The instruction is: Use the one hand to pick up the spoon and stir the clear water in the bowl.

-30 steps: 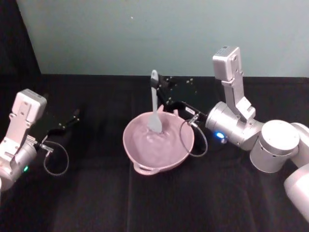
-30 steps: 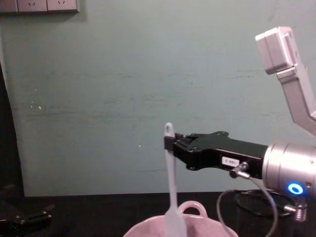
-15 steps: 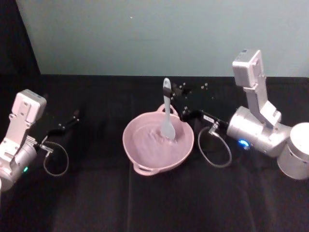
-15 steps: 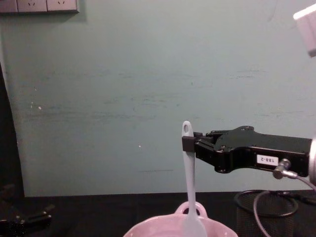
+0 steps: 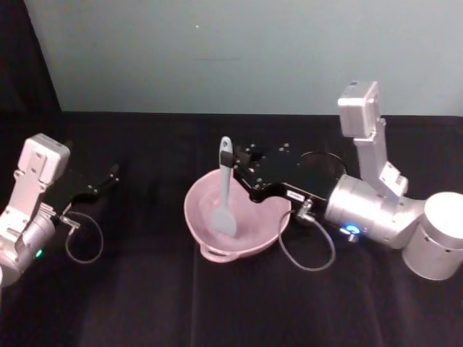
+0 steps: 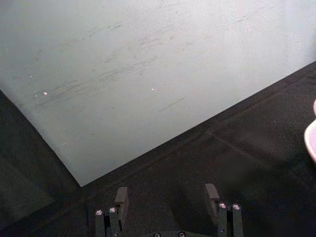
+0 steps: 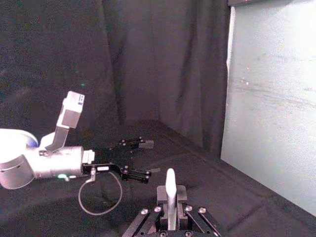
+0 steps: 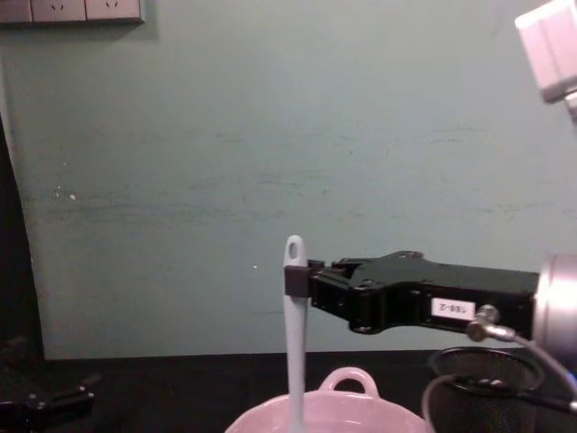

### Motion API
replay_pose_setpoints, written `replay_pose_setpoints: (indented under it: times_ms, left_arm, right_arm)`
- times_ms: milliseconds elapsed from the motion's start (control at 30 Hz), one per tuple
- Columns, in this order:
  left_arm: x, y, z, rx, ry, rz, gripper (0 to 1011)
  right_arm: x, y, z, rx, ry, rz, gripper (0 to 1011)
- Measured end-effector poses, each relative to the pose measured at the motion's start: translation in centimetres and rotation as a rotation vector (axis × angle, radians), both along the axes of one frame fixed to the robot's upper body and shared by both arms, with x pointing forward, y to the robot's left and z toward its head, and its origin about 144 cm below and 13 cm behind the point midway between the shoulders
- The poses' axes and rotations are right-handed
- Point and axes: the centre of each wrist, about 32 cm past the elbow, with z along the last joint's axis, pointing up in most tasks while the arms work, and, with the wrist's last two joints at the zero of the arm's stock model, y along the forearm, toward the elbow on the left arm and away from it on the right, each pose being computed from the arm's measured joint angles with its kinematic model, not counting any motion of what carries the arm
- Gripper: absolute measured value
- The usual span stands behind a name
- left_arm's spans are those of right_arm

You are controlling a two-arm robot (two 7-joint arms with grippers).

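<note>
The black-draped worktop carried everything. Reaching in from its right edge to its middle, the right gripper was clamped on the upper handle of the spoon, just below the hole. The left gripper sat parked near the left edge, fingers spread wide on nothing. The pink bowl stood at mid-worktop. The spoon hung nearly upright inside it, blade down toward the bowl's left wall. The clear water showed only as a faint sheen around the blade.

Nothing appeared to hold the bowl down, so a sweep that pressed the blade against the wall could probably shove or tip it. A hurried stroke might slop water over the rim. Gripped so high on a slim handle, the spoon could also pivot between the jaws.
</note>
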Motion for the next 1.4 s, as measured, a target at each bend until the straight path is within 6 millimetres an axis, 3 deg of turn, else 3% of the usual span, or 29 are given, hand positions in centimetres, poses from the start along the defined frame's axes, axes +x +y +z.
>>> replay_pose_setpoints:
  times_ms: [300, 567, 933, 1400]
  left_arm:
    - [0.0, 0.0, 0.0, 0.0, 0.0, 0.0, 1011]
    - [0.0, 0.0, 0.0, 0.0, 0.0, 0.0, 1011]
    - [0.0, 0.0, 0.0, 0.0, 0.0, 0.0, 1011]
    - [0.0, 0.0, 0.0, 0.0, 0.0, 0.0, 1011]
  right_arm:
    - [1.7, 1.9, -1.5, 0.037, -0.041, -0.072, 106]
    - [2.7, 1.9, -2.1, 0.024, -0.123, -0.187, 106]
    - [1.7, -0.2, -1.0, -0.022, -0.189, -0.23, 106]
    - [-1.1, -1.9, 0.7, -0.024, -0.034, -0.133, 106]
